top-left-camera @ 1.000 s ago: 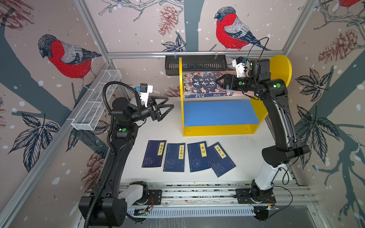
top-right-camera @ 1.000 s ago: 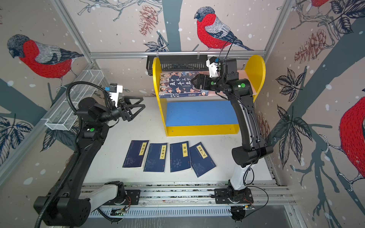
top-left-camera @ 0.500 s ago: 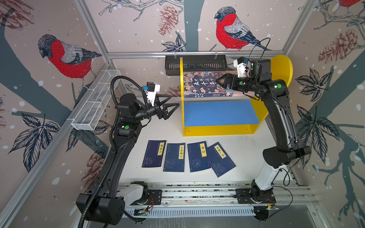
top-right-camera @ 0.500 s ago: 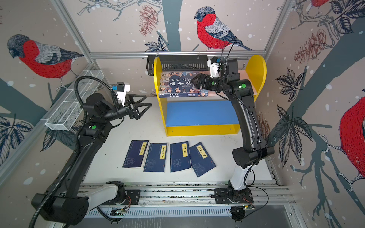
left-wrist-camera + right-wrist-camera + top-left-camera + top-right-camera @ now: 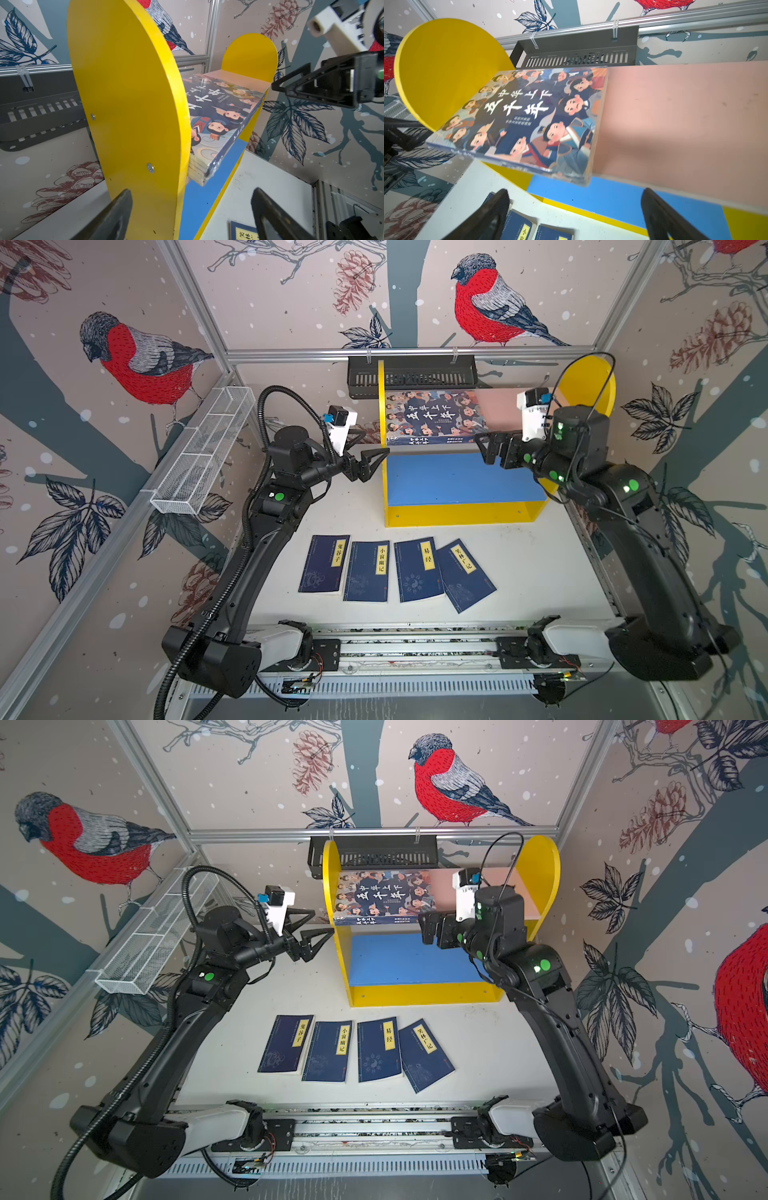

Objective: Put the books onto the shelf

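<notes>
Right hand (image 5: 481, 448) had jaws spread wide, holding nothing, just off the near corner of the cartoon-face book (image 5: 432, 418). That book lay flat on the pink upper board (image 5: 507, 410) of the shelf (image 5: 457, 514), butted against the left yellow side panel (image 5: 124, 93), front edge overhanging a bit. Left hand (image 5: 374, 444) was also spread and empty at that panel's front edge, probably to steady the shelf; contact unclear. Four navy paperbacks (image 5: 368, 572) lay in a row on the table (image 5: 540, 572), not yet shelved.

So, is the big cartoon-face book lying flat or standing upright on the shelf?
The big book lies flat, cover up, on the pink upper board, against the yellow side panel.
</notes>
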### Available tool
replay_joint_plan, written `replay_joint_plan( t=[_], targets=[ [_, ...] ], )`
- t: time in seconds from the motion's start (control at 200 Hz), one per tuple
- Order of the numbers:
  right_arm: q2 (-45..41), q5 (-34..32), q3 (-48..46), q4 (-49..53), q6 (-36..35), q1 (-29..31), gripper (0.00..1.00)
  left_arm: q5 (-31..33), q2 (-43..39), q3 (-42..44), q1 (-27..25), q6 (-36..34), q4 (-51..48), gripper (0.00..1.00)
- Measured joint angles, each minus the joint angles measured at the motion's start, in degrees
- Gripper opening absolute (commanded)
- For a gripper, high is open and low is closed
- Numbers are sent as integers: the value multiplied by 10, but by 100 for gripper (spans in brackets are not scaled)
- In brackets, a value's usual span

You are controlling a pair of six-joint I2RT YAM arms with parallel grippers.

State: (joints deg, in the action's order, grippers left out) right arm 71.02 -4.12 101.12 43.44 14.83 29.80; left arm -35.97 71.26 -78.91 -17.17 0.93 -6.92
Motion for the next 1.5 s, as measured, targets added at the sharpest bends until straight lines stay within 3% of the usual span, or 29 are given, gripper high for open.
replay_joint_plan(
  t=[0.205,0.51,1.501],
  targets=[
    [-56,-121,-86,-59,-14,50,100,65,14,-14,-31,-40,-15,84],
    [-43,-211,-97,-93,-44,77,100,122,19,-23,-41,-49,-27,82],
    [0,-233,-90,-104,-90,55,100,148,28,-29,-41,-53,-27,75]
  ],
)
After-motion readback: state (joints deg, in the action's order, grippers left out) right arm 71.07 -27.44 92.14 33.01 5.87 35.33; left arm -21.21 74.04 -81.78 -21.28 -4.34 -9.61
